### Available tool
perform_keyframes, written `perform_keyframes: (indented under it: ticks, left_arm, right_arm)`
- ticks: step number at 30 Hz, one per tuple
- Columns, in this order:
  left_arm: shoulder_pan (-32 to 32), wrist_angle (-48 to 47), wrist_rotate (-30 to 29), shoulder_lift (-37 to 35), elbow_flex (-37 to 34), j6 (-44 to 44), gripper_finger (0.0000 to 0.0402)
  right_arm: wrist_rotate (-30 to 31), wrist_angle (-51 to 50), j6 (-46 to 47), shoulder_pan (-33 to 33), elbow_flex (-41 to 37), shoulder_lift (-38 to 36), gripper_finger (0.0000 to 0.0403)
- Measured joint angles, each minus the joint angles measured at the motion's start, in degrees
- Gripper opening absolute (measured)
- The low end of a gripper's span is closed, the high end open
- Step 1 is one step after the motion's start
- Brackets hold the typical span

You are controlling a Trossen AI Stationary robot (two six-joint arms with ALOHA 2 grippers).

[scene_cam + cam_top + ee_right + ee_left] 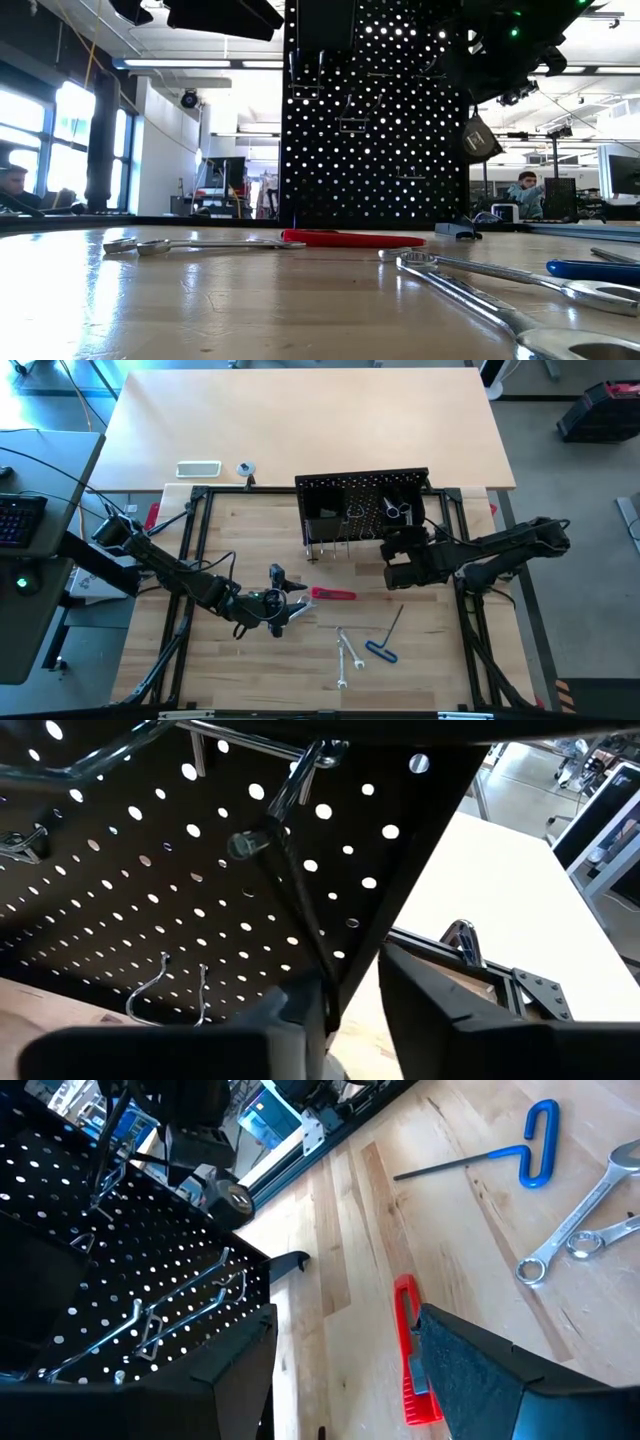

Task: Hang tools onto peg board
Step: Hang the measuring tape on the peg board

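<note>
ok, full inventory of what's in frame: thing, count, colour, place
peg board: 1, black, upright at the table's far middle, silver hooks on it
red-handled tool: 1, red, flat on the table in front of the peg board
wrenches: at least 3 seen, silver, flat on the near table
L-shaped key: 1, black shaft with blue end, right of the wrenches
white tray: 1, white, far left beyond the frame
left gripper: 1, black, open, raised beside the red-handled tool, holding nothing
right gripper: 1, black, at the peg board's right side; what it holds, if anything, is unclear
</note>
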Motion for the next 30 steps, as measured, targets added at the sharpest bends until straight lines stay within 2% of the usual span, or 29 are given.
perform_keyframes:
  ticks: [16, 30]
  left_arm:
    - [0.0, 0.0, 0.0, 0.0, 0.0, -0.4, 0.0232]
    - [0.0, -3.3, 0.0, 0.0, 0.0, -3.0, 0.0232]
  right_arm:
    - [-0.3, -1.7, 0.5, 2.1, 0.0, 0.0, 0.0191]
    - [-1.0, -4.5, 1.4, 4.6, 0.0, 0.0, 0.0200]
